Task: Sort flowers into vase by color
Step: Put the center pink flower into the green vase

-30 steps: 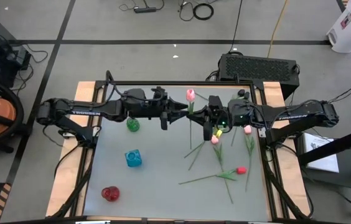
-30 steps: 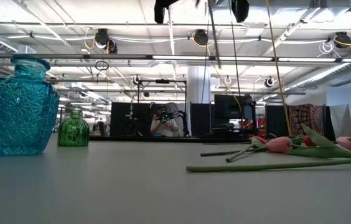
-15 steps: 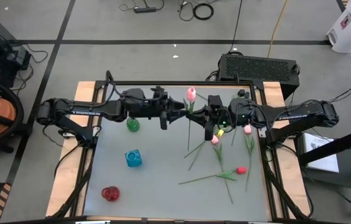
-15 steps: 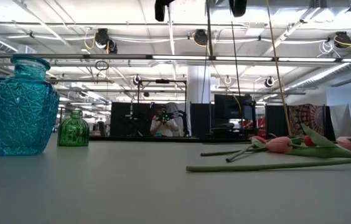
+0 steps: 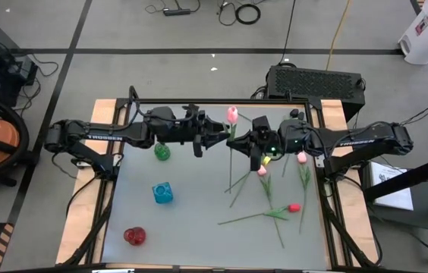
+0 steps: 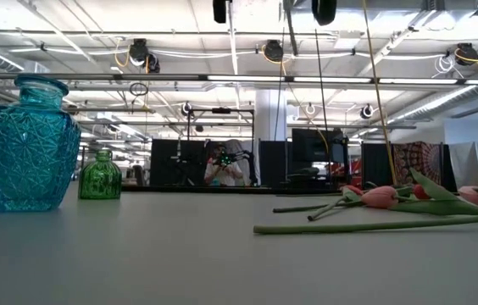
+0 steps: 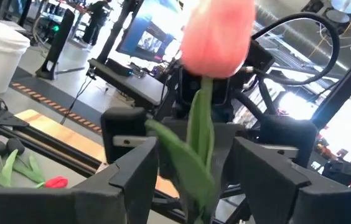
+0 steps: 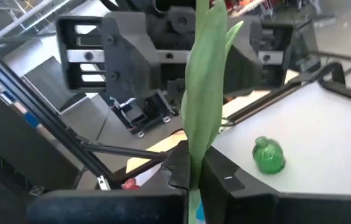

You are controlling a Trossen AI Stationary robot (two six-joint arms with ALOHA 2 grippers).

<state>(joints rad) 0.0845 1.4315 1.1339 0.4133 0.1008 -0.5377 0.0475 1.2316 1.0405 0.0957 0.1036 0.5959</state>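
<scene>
A pink tulip [image 5: 232,115] stands upright in the air over the far middle of the table, its stem [image 5: 231,163] running below. My right gripper [image 8: 191,171] is shut on it. My left gripper [image 7: 200,168] is open, level with the tulip from the left. One finger stands on each side of the stem under the pink bud [image 7: 216,31] without touching it. Green vase [image 5: 162,152], blue vase [image 5: 162,192] and red vase [image 5: 133,236] stand on their bases on the left half. My right gripper pinches the pink tulip's stem and a long leaf [image 8: 195,146] between its two fingers, below the bud. The fingers come level from the table's right side and lie across the stem. The flower is upright and lifted clear of the table.
Loose tulips lie flat on the right half of the table: two pink heads [image 5: 262,171] [image 5: 302,158] and a red one [image 5: 294,207], with crossed stems [image 6: 375,224]. A dark box [image 5: 316,80] sits beyond the far edge. The table's near edge is bare.
Both grippers show a little higher in the low view than a second ago. The hanging stem has swung slightly between them. The vases and the loose flowers have stayed where they were.
</scene>
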